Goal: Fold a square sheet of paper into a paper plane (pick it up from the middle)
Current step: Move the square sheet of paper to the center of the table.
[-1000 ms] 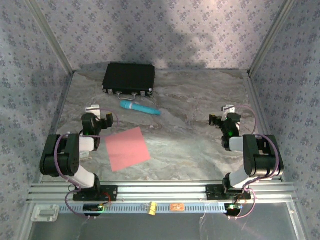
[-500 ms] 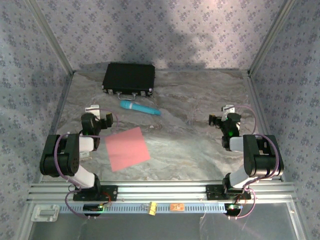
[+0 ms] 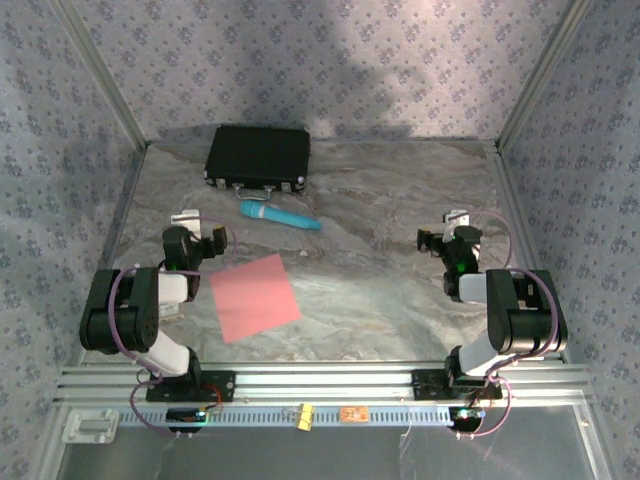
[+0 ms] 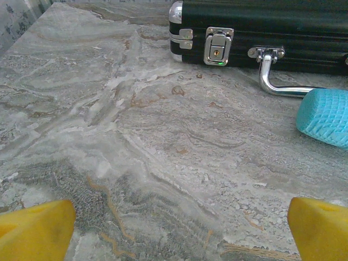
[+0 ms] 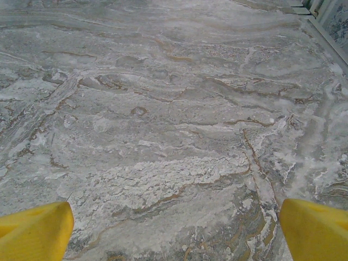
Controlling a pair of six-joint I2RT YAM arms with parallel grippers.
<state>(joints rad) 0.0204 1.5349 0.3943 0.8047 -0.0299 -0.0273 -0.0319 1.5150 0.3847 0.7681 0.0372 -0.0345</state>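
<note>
The square sheet of paper [image 3: 255, 297], salmon pink and flat, lies on the marble table a little left of centre, near the front. My left gripper [image 3: 197, 230] rests low just behind and left of the sheet, apart from it. It is open, its yellow fingertips [image 4: 35, 228] spread wide over bare marble. My right gripper [image 3: 440, 232] sits at the right side of the table, far from the sheet. Its yellow fingertips [image 5: 315, 231] also stand wide apart with nothing between them. No folded paper plane is in view.
A black case [image 3: 258, 157] with metal latches lies at the back left; its front side [image 4: 261, 27] faces the left wrist camera. A teal cylinder [image 3: 280, 215] lies in front of it, its end [image 4: 324, 115] at the right. Patterned walls enclose the table.
</note>
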